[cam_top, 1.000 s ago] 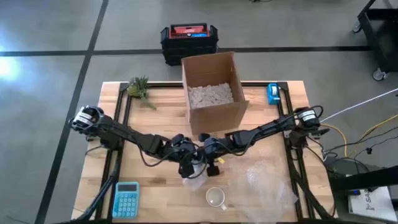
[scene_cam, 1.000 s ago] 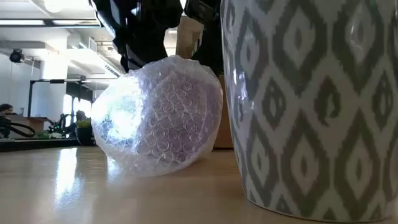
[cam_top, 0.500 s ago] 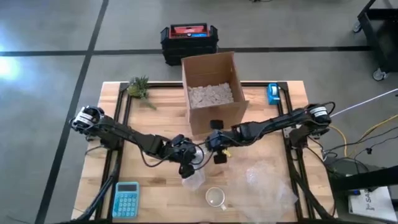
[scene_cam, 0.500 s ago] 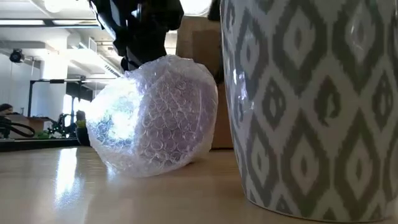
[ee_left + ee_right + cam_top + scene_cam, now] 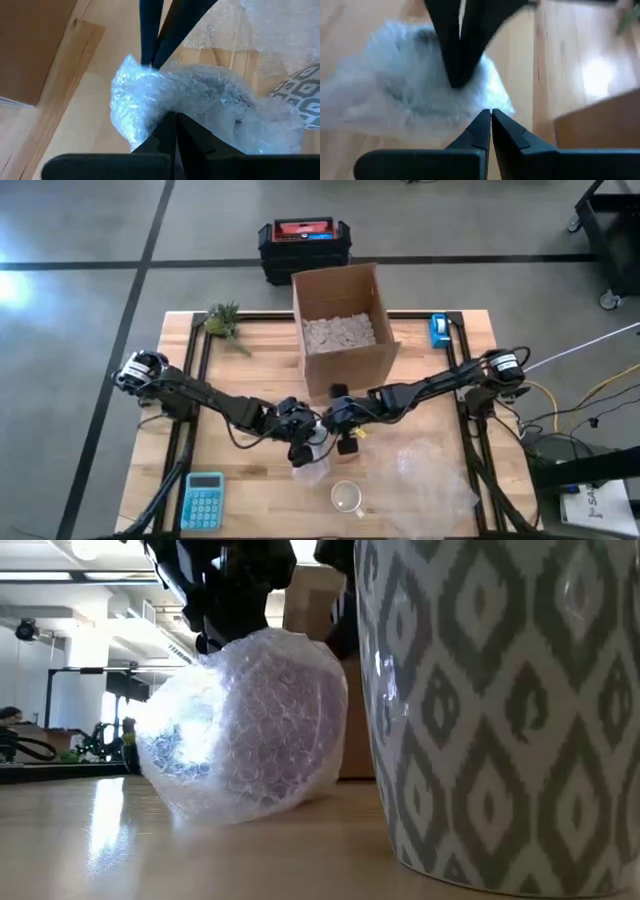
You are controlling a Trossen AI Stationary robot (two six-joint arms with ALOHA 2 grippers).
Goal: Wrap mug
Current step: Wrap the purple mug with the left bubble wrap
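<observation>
A bundle of bubble wrap (image 5: 312, 464) lies on the table's near middle; what is inside it is hidden. It also fills the middle left of the low view (image 5: 240, 730). A grey-and-white patterned mug (image 5: 347, 498) stands unwrapped just nearer, upright on its base. My left gripper (image 5: 301, 446) is shut on the bundle's wrap. My right gripper (image 5: 337, 430) is shut, its tips at the bundle's far right edge (image 5: 496, 106). My left gripper pinches a fold of the bubble wrap (image 5: 167, 102) on the bundle's upper side between its two fingers, slanting down from the table's left. The bundle rests on the table below them. My right gripper's shut fingertips (image 5: 148, 60) stand at the wrap's edge; I cannot tell whether they touch it.
An open cardboard box (image 5: 343, 330) with packing filler stands just behind the grippers. A loose sheet of bubble wrap (image 5: 425, 475) lies at the near right. A blue calculator (image 5: 203, 500) sits near left, a plant sprig (image 5: 224, 322) far left, a tape dispenser (image 5: 438, 330) far right.
My right gripper drew back from the bundle toward the box, then came back to the bundle's edge. The bundle, held by my left gripper, has shifted a little along the table and changed shape slightly.
</observation>
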